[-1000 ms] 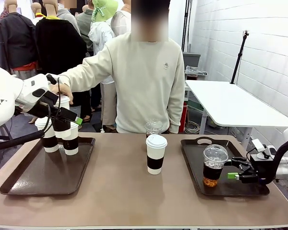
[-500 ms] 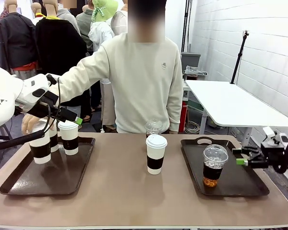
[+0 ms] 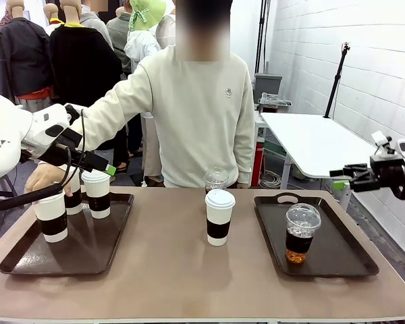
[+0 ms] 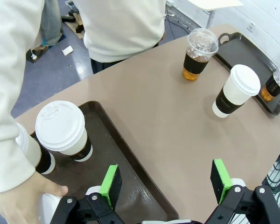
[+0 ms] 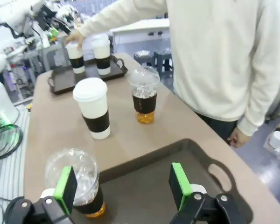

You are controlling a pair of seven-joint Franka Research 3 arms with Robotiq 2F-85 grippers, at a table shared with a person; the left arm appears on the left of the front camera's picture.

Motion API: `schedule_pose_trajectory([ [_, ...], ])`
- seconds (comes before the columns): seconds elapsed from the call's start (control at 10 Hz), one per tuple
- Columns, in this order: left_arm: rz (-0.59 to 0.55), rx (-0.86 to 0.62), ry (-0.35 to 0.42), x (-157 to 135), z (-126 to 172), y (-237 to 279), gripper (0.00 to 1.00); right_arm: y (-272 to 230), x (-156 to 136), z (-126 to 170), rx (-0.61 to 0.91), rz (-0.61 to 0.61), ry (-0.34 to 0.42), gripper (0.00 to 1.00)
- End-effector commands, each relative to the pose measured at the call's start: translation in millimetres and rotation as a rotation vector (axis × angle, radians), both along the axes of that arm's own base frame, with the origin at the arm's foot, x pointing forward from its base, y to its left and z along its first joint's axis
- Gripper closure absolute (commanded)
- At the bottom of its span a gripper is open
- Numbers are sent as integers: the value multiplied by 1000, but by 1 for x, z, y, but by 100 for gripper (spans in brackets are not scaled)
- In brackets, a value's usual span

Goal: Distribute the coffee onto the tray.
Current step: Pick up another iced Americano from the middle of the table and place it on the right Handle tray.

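Three white paper coffee cups with dark sleeves stand on the left tray [image 3: 27,260]: one [image 3: 52,216] under the person's hand, one [image 3: 96,194] beside it, one [image 3: 73,196] behind. My left gripper [image 3: 110,170] hovers open above them, and its wrist view [image 4: 165,179] looks down on a lidded cup [image 4: 63,130]. Another paper cup [image 3: 219,217] stands mid-table, with a clear dome-lidded cup [image 3: 216,179] behind it. A second clear cup [image 3: 302,233] sits on the right tray [image 3: 344,260]. My right gripper [image 3: 339,181] is open, raised off to the right of that tray [image 5: 122,182].
The person stands at the far side, one arm stretched to the left tray, hand [image 4: 23,200] on a cup. The other hand [image 5: 238,137] hangs near the right tray's handle [image 5: 221,170]. Tabletop with two cups on it lies between the trays.
The person has moved a paper cup to the front left of the left tray. My right gripper has risen and drawn back from the clear cup on the right tray.
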State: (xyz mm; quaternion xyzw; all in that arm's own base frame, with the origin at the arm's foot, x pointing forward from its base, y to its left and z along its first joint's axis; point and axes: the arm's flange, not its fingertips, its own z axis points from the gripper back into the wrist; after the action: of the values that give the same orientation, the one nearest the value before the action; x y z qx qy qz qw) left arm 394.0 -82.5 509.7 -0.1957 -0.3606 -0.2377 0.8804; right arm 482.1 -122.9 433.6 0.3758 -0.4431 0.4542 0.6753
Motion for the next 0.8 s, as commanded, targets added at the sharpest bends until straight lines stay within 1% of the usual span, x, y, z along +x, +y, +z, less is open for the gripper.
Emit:
schedule_pose_trajectory([
  [0.0,-5,1,1,1,-1,2,0,14,16,17,-67,9,46,0],
  [0.1,-5,1,1,1,-1,2,0,22,21,22,-91,6,57,0],
  [0.2,-5,1,1,1,-1,2,0,9,8,16,-26,5,8,0],
  [0.7,-5,1,1,1,-1,2,0,9,8,16,-26,5,8,0],
])
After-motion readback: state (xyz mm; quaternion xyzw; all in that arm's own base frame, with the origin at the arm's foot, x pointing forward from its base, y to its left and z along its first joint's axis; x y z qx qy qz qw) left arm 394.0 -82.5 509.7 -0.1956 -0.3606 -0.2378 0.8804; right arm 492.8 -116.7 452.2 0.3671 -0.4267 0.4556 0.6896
